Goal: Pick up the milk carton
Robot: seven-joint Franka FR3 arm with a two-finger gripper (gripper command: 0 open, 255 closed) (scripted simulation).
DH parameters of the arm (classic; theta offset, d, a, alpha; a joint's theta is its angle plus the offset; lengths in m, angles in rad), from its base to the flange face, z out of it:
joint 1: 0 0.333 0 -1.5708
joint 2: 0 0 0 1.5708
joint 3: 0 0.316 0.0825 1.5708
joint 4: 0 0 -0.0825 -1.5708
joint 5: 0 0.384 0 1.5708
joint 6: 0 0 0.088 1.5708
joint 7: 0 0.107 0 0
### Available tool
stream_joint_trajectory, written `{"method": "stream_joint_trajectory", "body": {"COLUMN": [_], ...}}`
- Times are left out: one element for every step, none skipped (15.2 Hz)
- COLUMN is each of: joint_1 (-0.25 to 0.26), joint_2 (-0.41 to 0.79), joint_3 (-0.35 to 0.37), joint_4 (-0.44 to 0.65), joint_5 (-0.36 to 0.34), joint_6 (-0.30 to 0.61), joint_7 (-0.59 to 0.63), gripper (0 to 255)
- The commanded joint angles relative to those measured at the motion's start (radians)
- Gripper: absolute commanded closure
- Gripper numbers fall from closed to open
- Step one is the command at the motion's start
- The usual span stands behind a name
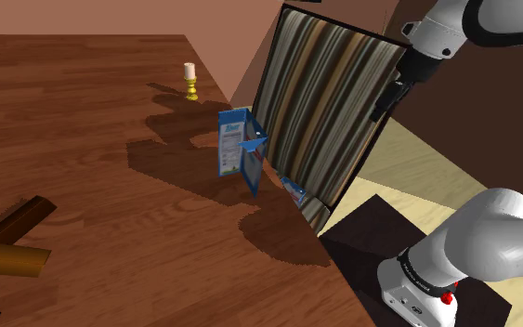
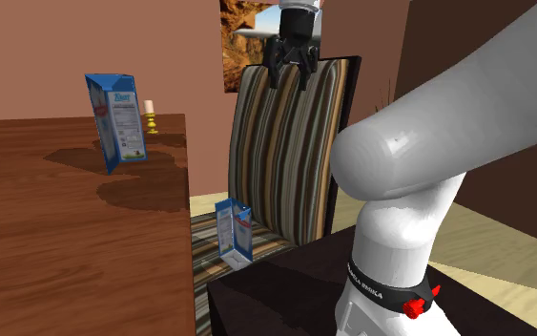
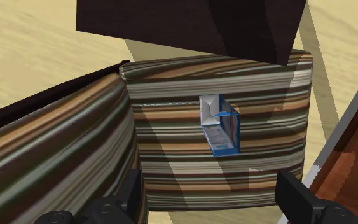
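Brown walls and a pale floor frame a dark wooden table [image 1: 83, 139], and a striped chair [image 1: 324, 102] is pushed up against its edge. You have 2 blue-and-white cartons here. 1 is the milk carton [image 3: 220, 127], standing upright on the chair's seat near the table's edge. The second carton [image 1: 234, 141] stands on the tabletop, some way from a yellow candlestick [image 1: 190, 82]. I take the seat carton as your target because the wrist view looks straight down on it, but the 2 look alike, so treat that as a judgement. Your gripper [image 2: 293, 76] hangs high by the top of the chair's backrest, well apart from the carton. Its 2 fingers are spread wide with nothing between them. Expect the carton to be light, with thin board walls that dent if you squeeze hard and smooth printed faces that could slip. Close gently and only as far as needed. Take it across 2 opposite flat sides around mid-height, below the blue top, where the walls are flattest. Its top looks partly open, so grip the body rather than the flaps. It probably stands on a cushion, so a nudge from 1 finger could topple it. Centre both fingers around it before closing. The backrest stands close to your way down, so come down in front of it, over the seat.
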Motion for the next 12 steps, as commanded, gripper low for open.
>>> {"method": "stream_joint_trajectory", "body": {"joint_1": [0.0, 0.005, 0.01, 0.015, 0.021, 0.027, 0.032, 0.039, 0.045, 0.051, 0.058, 0.065], "joint_2": [0.0, 0.005, 0.011, 0.019, 0.029, 0.04, 0.054, 0.069, 0.086, 0.104, 0.125, 0.148], "joint_3": [0.0, 0.005, 0.011, 0.017, 0.022, 0.028, 0.033, 0.039, 0.045, 0.05, 0.056, 0.062], "joint_4": [0.0, -0.029, -0.056, -0.083, -0.108, -0.132, -0.155, -0.177, -0.198, -0.217, -0.236, -0.252], "joint_5": [0.0, 0.003, 0.007, 0.01, 0.014, 0.017, 0.021, 0.025, 0.029, 0.033, 0.037, 0.041], "joint_6": [0.0, 0.033, 0.067, 0.102, 0.137, 0.172, 0.208, 0.245, 0.283, 0.321, 0.36, 0.4], "joint_7": [0.0, 0.001, 0.001, 0.002, 0.002, 0.003, 0.003, 0.004, 0.004, 0.005, 0.005, 0.006], "gripper": [0, 0, 0, 0, 0, 0, 0, 0, 0, 0, 0, 0]}}
